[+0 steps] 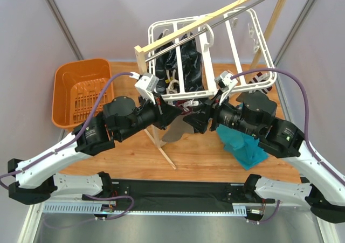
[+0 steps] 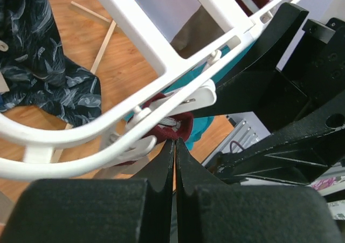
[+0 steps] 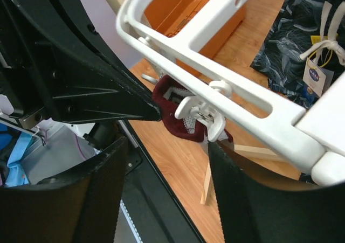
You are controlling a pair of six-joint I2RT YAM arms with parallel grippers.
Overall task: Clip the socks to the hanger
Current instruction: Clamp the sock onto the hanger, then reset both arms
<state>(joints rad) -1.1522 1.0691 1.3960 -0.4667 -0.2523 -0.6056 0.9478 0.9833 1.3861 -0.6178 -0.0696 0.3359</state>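
The white hanger (image 1: 237,43) hangs from the rack, its near bar crossing both wrist views (image 2: 135,33) (image 3: 259,100). A taupe sock (image 1: 173,132) hangs under that bar. Its maroon cuff (image 2: 180,125) (image 3: 178,122) sits at a white clip (image 2: 183,100) (image 3: 200,112). My left gripper (image 1: 182,115) (image 2: 175,143) is shut, its tips pinching the cuff's edge. My right gripper (image 1: 200,122) (image 3: 167,146) is open just below the clip, one finger beside it. A second sock hangs farther right on the hanger.
A black patterned garment (image 1: 188,65) hangs on the hanger. A teal cloth (image 1: 242,146) lies on the table under my right arm. An orange basket (image 1: 81,92) stands at the left. The wooden pole rack (image 1: 215,14) has a leg (image 1: 161,146) between the arms.
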